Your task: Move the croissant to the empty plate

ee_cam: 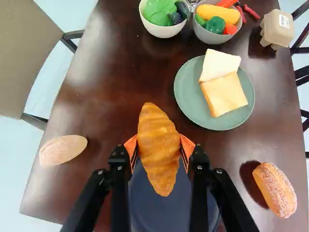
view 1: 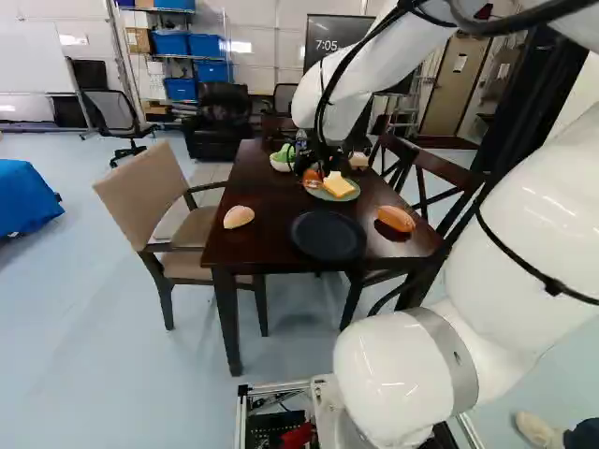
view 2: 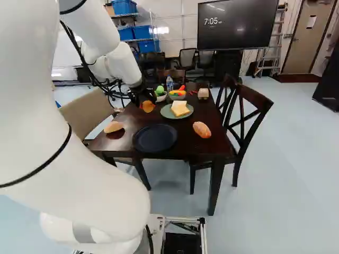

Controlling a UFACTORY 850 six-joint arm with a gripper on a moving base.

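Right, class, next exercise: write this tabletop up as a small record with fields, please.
held: croissant, between both fingers of the pincer
target: dark blue plate, bare
green plate: two bread slices
bread rolls: two, directly on the table
bowls: two, both filled
task status: croissant not yet on the dark blue plate

A dark wooden tabletop stands on a pale blue floor, with a beige armchair along one side and dark cross-backed chairs along the other. Behind are a white wall catching glare, blue bins on shelves, office chairs, a large dark screen and a door.
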